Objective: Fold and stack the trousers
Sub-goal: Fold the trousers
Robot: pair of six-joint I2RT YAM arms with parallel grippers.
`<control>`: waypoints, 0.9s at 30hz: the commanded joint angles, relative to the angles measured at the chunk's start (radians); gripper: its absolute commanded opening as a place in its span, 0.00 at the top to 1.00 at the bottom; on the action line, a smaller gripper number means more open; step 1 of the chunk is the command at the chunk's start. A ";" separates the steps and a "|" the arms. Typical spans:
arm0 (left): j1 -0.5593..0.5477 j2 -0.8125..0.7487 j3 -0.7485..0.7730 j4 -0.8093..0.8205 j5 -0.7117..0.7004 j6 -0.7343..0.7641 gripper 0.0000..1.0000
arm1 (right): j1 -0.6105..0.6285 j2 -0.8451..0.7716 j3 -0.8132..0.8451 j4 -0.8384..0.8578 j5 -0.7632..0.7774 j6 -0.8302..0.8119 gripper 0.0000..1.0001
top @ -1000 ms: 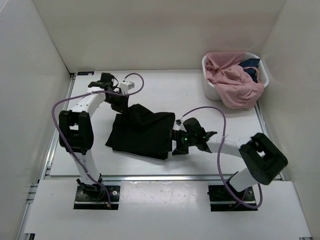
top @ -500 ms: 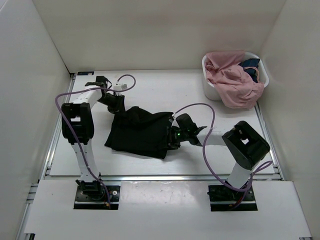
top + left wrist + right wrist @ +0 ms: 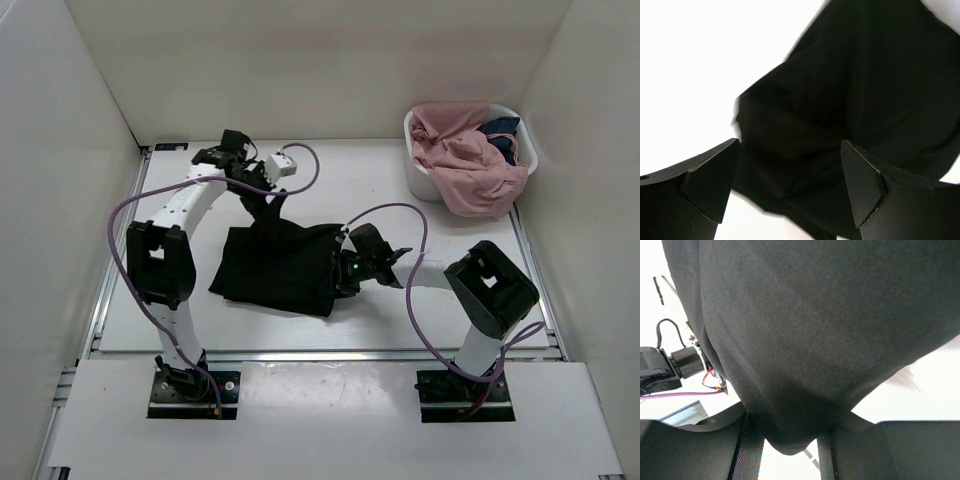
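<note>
Trousers heaped at table centre — right edge pinched by right gripper, likely for folding across; left gripper spread wide over far edge — holding nothing.

No text, label, brand, number or sign can be read in any of the views.
</note>
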 commanded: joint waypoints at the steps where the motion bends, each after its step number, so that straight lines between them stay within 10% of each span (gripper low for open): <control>1: -0.020 0.024 0.010 -0.029 0.026 0.076 0.07 | 0.002 0.011 0.035 -0.027 -0.014 -0.026 0.56; 4: -0.040 0.082 0.028 -0.029 0.002 0.048 0.12 | 0.002 0.011 0.025 -0.036 -0.014 -0.026 0.60; 10: -0.028 0.218 0.145 -0.029 -0.124 -0.036 0.86 | 0.002 0.002 0.012 -0.036 -0.004 -0.026 0.91; 25: -0.006 0.366 0.369 -0.017 -0.495 -0.250 0.86 | 0.002 -0.054 -0.008 -0.179 -0.050 -0.136 1.00; 27: -0.006 0.357 0.358 -0.017 -0.538 -0.238 0.74 | 0.002 -0.054 0.018 -0.199 -0.050 -0.153 0.96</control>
